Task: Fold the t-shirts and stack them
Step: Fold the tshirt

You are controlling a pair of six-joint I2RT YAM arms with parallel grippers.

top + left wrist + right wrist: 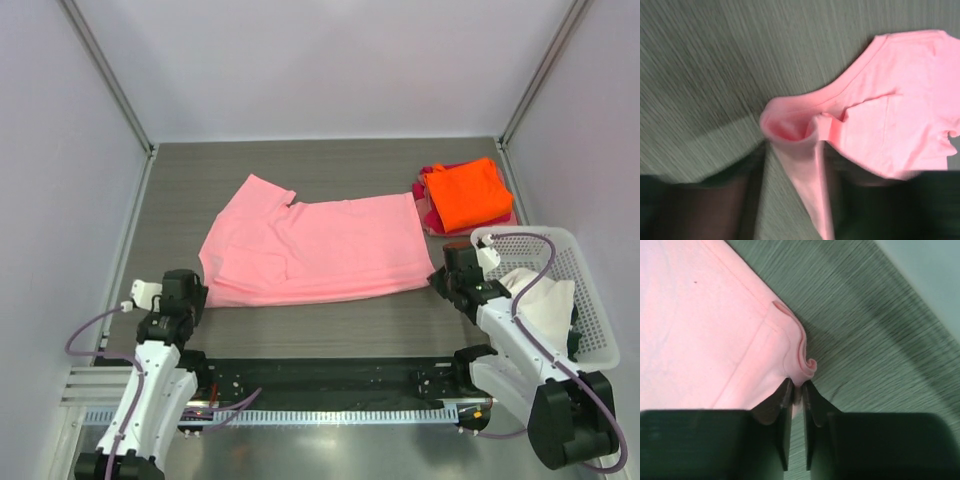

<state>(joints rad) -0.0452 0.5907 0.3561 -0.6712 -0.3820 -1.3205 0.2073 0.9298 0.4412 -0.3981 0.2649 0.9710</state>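
Observation:
The light pink t-shirt lies spread on the table's middle. My left gripper is at its near left corner. In the blurred left wrist view the jaws stand apart, with a raised strip of the pink shirt running between them. My right gripper is at the shirt's near right corner, and its jaws are slightly open at a curled edge of pink cloth. The folded orange t-shirt lies on the magenta-red one at the back right. The cream-white t-shirt is in the basket.
A white lattice basket stands at the right edge beside my right arm. White walls with metal posts close in the table on three sides. A black rail and cable chain run along the near edge.

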